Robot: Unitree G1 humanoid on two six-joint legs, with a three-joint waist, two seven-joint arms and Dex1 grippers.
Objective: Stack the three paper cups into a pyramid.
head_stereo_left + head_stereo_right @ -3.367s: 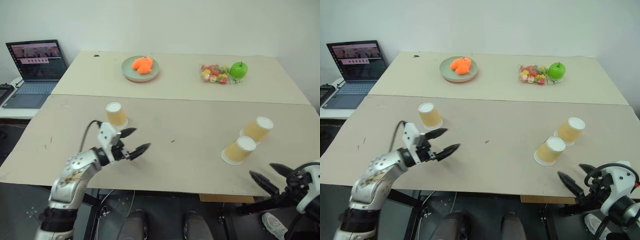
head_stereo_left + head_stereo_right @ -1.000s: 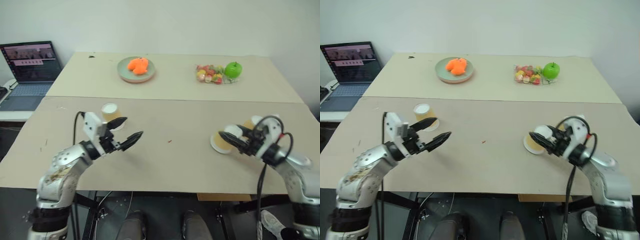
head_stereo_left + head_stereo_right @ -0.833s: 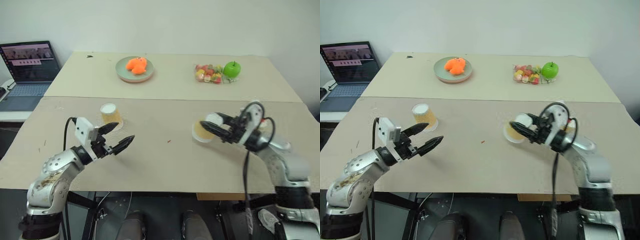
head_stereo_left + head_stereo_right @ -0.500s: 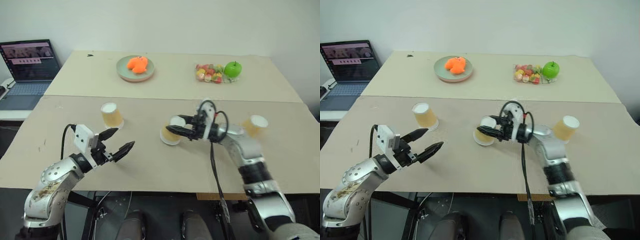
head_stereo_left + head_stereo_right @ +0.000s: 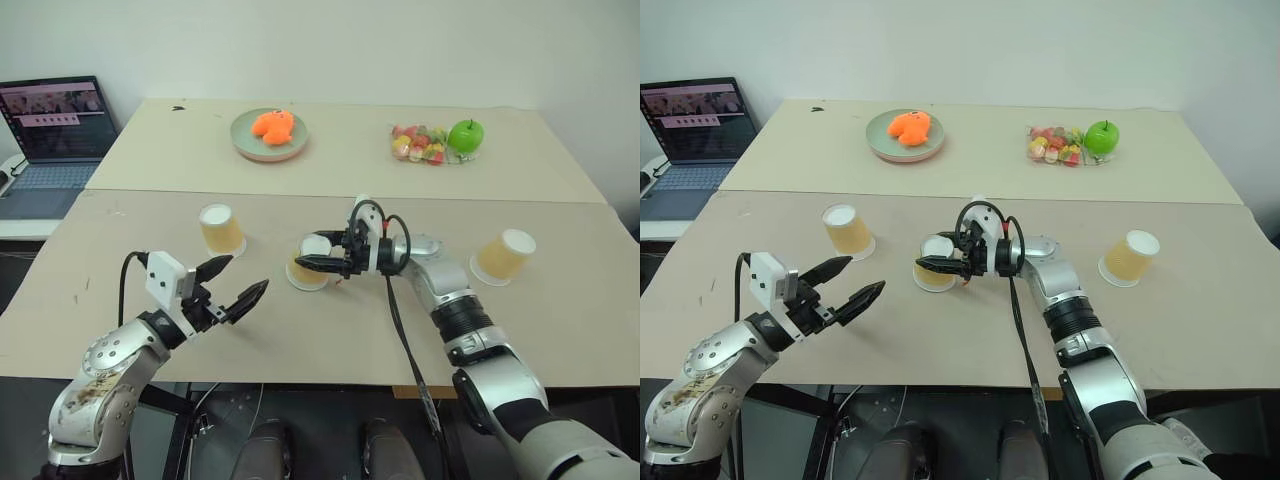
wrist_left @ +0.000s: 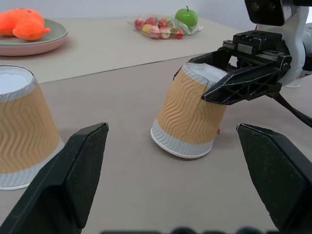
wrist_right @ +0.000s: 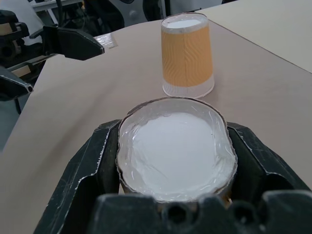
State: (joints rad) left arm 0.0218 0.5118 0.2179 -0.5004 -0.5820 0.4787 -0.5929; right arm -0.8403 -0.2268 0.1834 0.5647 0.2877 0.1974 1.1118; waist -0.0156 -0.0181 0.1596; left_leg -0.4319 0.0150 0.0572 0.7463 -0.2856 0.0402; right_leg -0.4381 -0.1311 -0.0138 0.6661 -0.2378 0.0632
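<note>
A: Where's the carried tan-orange paper cup (image 5: 308, 268)?

B: Upside down, tilted, between the right gripper's (image 5: 318, 262) jaws, mid-desk (image 5: 330, 330), near a second cup (image 5: 221, 229); the third (image 5: 503, 256) sits far right.

A: Next?

B: Probably set it beside the second. The left gripper's (image 5: 233, 285) jaws are spread, empty.

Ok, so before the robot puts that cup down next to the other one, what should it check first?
1. Right gripper shut firmly on the carried cup: not ok, its fingers are opening around the cup near the top.
2. Carried cup upright: not ok, it leans, its rim lifted off the table on one side.
3. Left cup standing upside down, ready as a base: ok.
4. Gap between the two cups closed: not ok, bare table still lies between them.
5. Left gripper out of the way: ok, it hangs open, in front of the left cup and touching nothing.
6. Third cup free for later: ok, it stands alone on the right.
</note>
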